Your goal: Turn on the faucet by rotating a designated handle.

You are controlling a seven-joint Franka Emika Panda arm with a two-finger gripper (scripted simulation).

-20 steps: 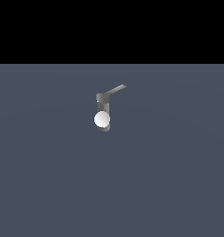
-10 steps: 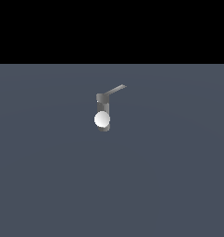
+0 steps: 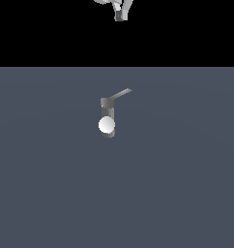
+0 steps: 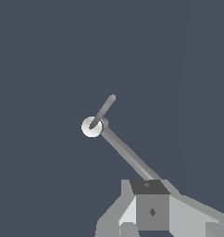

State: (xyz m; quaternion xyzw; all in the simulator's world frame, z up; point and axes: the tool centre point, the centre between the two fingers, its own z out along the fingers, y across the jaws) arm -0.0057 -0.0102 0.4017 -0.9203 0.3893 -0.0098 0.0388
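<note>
The faucet (image 3: 108,116) is a small grey upright post on the floor with a white ball (image 3: 106,125) low on its front. Its handle (image 3: 120,94), a thin flat grey bar, juts from the post's top toward the exterior view's right. My gripper (image 3: 120,16) hangs at the top edge, well clear of the faucet; its fingers form a single narrow tip, shut on nothing. In the wrist view the gripper (image 4: 151,210) looks down on the white ball (image 4: 90,127), where two grey bars meet; I cannot tell post from handle there.
A flat blue-grey floor (image 3: 186,193) surrounds the faucet on all sides. Beyond its far edge the background is black.
My gripper has come into the exterior view at the top edge; earlier it was out of sight. Faucet and handle stand as before.
</note>
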